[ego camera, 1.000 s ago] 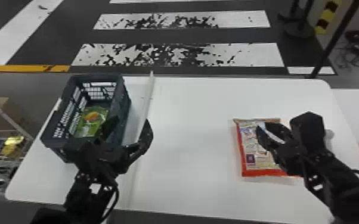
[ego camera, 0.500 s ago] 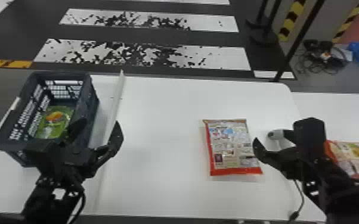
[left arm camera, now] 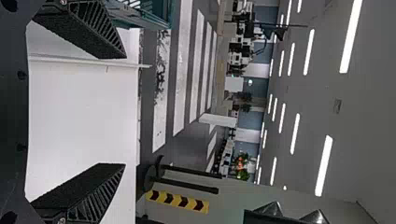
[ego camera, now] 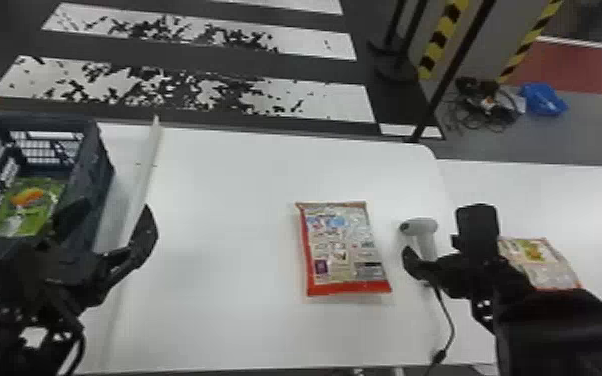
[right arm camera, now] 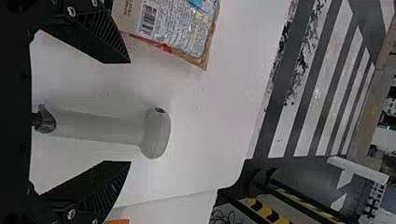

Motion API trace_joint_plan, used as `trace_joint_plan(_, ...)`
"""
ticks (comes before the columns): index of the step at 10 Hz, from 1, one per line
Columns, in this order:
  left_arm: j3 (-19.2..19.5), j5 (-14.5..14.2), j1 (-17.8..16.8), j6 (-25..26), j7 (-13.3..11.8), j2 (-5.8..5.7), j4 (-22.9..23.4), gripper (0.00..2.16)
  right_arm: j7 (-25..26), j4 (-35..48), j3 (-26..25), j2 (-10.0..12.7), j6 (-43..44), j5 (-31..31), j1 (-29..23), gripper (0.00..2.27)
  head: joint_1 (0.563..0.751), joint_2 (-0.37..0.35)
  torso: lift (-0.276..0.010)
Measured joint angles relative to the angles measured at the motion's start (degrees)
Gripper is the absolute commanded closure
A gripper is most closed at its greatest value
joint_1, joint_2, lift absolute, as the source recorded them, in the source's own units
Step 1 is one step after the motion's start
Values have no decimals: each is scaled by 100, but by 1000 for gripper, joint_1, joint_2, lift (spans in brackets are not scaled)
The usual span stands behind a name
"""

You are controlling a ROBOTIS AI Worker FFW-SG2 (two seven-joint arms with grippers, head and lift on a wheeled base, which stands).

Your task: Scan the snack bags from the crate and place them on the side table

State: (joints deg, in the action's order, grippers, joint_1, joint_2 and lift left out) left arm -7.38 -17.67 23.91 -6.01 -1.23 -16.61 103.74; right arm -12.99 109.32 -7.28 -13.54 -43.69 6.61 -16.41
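Shows, on the white counter [ego camera: 225, 240], a red-edged snack bag [ego camera: 342, 250] lying flat, printed panel upward. Places the pale handheld scanner [ego camera: 422, 229] just beside it, toward the counter's right end, with a dark cable [ego camera: 447, 315] trailing from the handle. Depicts the right end effector [ego camera: 442, 230] above the scanner, fingers spread to either side of it. Includes, at left, the left end effector [ego camera: 115, 206], fingers likewise spread, near a dark crate [ego camera: 96, 135] containing a green snack bag [ego camera: 27, 205]. Features another snack bag [ego camera: 540, 262] on the side counter [ego camera: 540, 195], partly behind the right arm.
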Motion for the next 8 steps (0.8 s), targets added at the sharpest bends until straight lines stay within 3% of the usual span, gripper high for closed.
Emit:
trace_joint_plan(3, 0, 0, -1, 0, 9, -6, -22, 36, -65, -952, 55, -103, -26, -16, 568, 174, 695, -206, -50)
trace_joint_plan(4, 0, 0, 0, 0, 9, -7, -29, 36, -84, -1234, 97, -131, -4, -19, 736, 505, 695, -208, -50)
trace_joint_plan(5, 0, 0, 0, -1, 9, -5, -39, 36, -138, -1480, 124, -154, 10, -18, 884, 1143, 695, -209, -50)
trace_joint_plan(6, 0, 0, 0, -1, 8, -4, -45, 36, -167, -1625, 133, -173, 13, -16, 971, 1936, 695, -212, -50)
trace_joint_plan(8, 6, 0, -8, -1, 8, -8, -47, 36, -169, -1793, 139, -188, 14, -47, 1085, 2246, 695, -214, -50)
